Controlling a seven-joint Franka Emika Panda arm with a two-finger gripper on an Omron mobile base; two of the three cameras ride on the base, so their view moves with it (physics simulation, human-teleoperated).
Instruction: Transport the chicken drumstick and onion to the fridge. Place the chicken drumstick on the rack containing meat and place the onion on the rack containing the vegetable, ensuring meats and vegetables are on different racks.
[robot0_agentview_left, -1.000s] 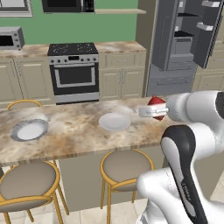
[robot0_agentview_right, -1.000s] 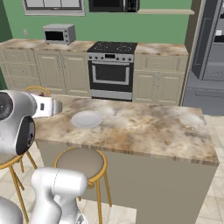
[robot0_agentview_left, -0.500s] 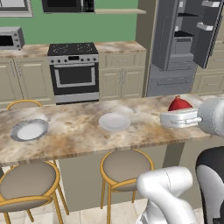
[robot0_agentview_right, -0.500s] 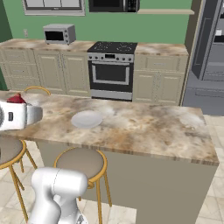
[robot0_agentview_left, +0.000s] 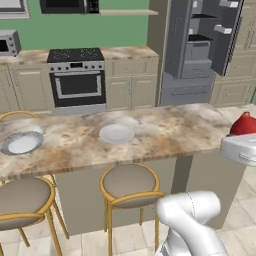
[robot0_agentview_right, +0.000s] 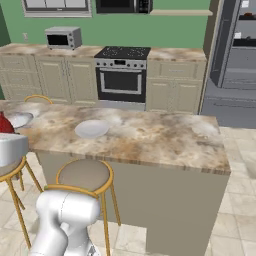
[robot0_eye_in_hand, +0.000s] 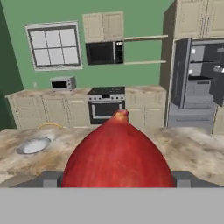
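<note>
The white arm's two-finger gripper (robot0_eye_in_hand: 117, 181), jaws wide around the glossy red round onion (robot0_eye_in_hand: 118, 151), holds it near the marble counter's (robot0_agentview_left: 165, 132) right end, aimed across at the stove, with the open dark-grey fridge (robot0_eye_in_hand: 197, 78) off to the right, likely for shelving.

Glossy red onion (robot0_eye_in_hand: 118, 153), beige-and-brown marbled counter (robot0_agentview_left: 165, 131), dark-grey fridge (robot0_agentview_left: 200, 47), green wall (robot0_agentview_right: 165, 30).
</note>
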